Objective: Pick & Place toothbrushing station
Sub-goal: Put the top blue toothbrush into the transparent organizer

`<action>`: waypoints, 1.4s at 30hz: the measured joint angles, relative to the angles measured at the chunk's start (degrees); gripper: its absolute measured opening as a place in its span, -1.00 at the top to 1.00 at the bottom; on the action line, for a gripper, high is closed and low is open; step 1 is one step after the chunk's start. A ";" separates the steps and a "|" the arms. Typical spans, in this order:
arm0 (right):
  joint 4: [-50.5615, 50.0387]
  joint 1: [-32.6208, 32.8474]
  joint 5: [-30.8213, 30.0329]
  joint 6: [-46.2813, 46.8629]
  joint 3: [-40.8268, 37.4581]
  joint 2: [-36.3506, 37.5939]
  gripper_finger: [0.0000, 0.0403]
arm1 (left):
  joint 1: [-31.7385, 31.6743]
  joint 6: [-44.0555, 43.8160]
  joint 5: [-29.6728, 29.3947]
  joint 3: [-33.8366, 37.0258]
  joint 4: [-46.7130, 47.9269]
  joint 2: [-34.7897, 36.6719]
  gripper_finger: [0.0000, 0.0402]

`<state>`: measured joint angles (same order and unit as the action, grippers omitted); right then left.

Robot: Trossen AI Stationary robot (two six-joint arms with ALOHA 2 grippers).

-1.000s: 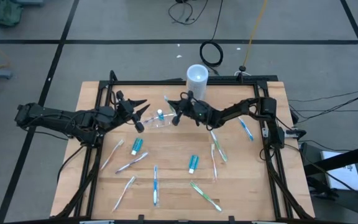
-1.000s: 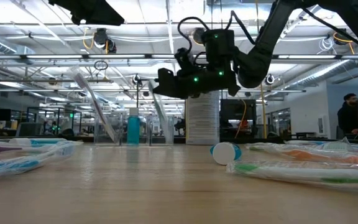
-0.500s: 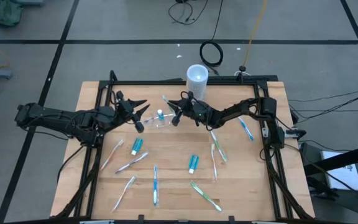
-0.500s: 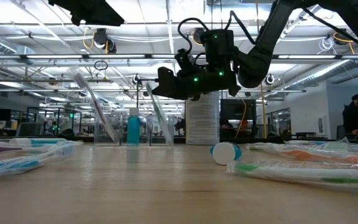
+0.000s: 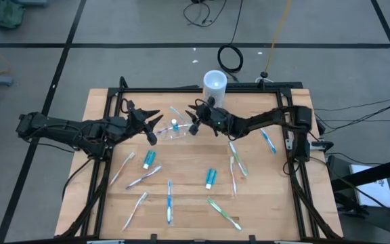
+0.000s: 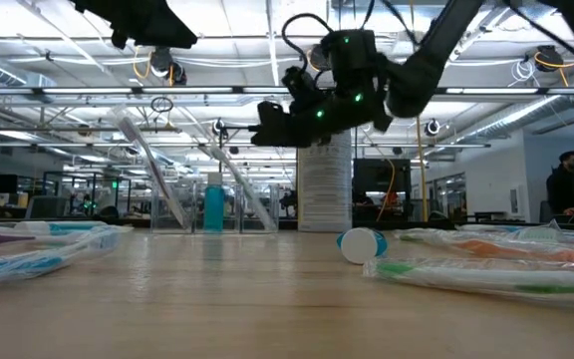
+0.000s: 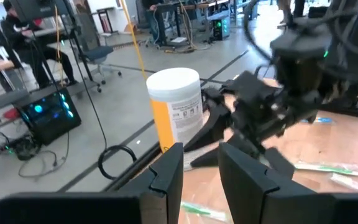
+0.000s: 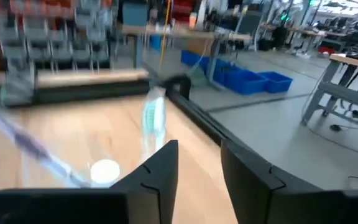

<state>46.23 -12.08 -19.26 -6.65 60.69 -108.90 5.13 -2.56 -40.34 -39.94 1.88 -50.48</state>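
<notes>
- Grey tiled floor surrounds a rectangular pale wooden worktop edged by a black metal frame; a black coiled cable lies on the floor beyond the worktop's top edge.
- Toothbrushing station: the small shallow tray of clear plastic rests on the worktop in the upper middle of the high view, between the two grippers. No fingers touch it.
- Standing in the tray are two tilted toothbrushes and a small upright tube with a teal body. In the low view the tube stands left of centre.
- Left gripper: reaches in from the left edge of the high view and stops just left of the tray. Its fingers are spread, with nothing between them.
- Right gripper: reaches in from the right and sits just right of the tray, raised above the worktop in the low view. Its fingers stand apart and hold nothing.
- White cylindrical cup: upright at the top edge of the worktop, behind the right gripper. The left wrist view shows an orange-and-white label on it.
- Loose toothbrushes with blue, green and clear handles lie flat across the lower half of the worktop. Two teal toothpaste tubes lie among them.
- At the right edge of the low view, a person is in the room beyond the worktop.
</notes>
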 joint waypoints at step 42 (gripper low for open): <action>-45.38 4.08 -0.01 1.47 -10.60 24.50 0.43 | 0.00 -14.25 16.33 0.00 4.43 -0.94 0.47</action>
<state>0.84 -8.00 -19.27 -5.18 50.09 -84.40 5.13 -16.81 -24.01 -39.94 6.32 -51.42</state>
